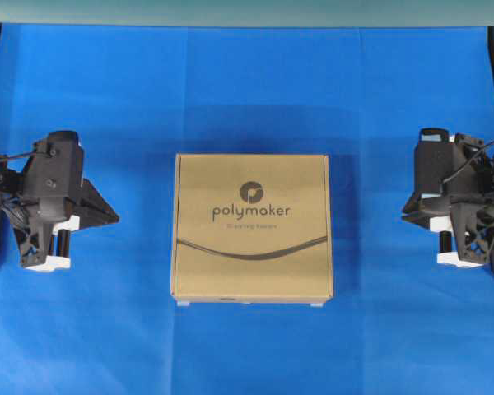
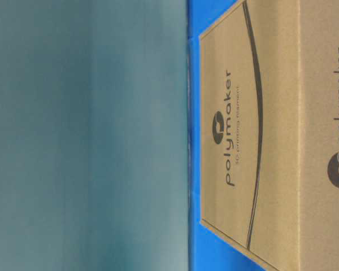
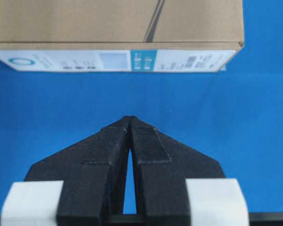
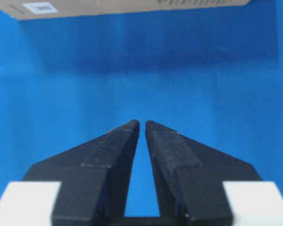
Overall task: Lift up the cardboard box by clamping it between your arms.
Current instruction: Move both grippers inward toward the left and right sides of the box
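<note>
Left arm [image 1: 45, 193]: stands at the left edge of the overhead view, over the blue table cover [image 1: 247, 90], pointing toward the middle.
Left gripper [image 3: 130, 121]: jaws drawn together, tips touching, nothing between them. The tips point at the near side of the box and stand well apart from it, with bare blue cover in between.
White fittings [image 3: 32, 203]: one on each side of the left gripper's base, at the bottom of the left wrist view.
Cardboard box [image 1: 252, 227]: lies flat in the middle of the blue table cover, between the two arms, touching neither. The top face carries the "polymaker" wordmark, a round logo above it and a curved dark line below.
Box label [image 3: 113, 60]: a white and teal strip along the side facing the left gripper; print too small to read.
Right gripper [image 4: 142, 125]: jaws nearly together, a thin gap at the tips, holding nothing. It points at the box edge, well apart from it.
Right arm [image 1: 465, 202]: stands at the right edge of the overhead view, facing the box.
</note>
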You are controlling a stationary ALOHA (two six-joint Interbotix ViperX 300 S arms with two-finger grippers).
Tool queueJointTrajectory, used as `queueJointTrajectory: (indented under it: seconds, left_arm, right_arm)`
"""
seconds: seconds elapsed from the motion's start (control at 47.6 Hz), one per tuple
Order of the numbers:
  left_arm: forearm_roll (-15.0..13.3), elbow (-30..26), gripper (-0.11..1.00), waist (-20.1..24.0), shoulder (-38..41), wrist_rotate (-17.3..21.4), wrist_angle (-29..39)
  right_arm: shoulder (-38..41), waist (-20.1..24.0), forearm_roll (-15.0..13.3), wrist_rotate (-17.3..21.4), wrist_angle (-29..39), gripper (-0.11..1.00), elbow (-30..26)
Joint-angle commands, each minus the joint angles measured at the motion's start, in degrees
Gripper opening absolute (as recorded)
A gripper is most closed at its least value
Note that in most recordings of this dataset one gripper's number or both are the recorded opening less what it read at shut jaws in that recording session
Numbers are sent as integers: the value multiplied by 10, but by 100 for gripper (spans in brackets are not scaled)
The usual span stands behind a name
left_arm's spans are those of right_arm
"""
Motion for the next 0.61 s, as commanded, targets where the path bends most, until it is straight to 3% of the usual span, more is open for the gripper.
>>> queueJointTrajectory:
  seconds: [0.0, 0.105, 0.21, 0.273, 0.42, 0.526, 0.589]
  left_arm:
    - [4, -14, 1, 0, 3, 2, -2]
    - [4, -14, 1, 0, 4, 2, 2]
    - [4, -11, 5, 3, 11, 2, 8]
    - [4, -11, 18, 8, 17, -6, 10]
    - [2, -10, 63, 12, 37, -6, 7]
    - [2, -8, 86, 15, 58, -3, 7]
    - [4, -6, 88, 16, 71, 0, 4]
  right_arm:
    - [3, -3, -2, -2, -8, 5, -11]
    - [5, -5, -2, -4, -17, 12, -8]
    - [11, -11, -2, -3, -17, 32, -4]
    - [16, -13, -2, -1, -16, 51, -3]
    - [30, -13, -4, -3, -16, 91, 2]
    - [44, -13, -6, -4, -18, 100, 8]
    - [55, -14, -6, -5, -20, 99, 13]
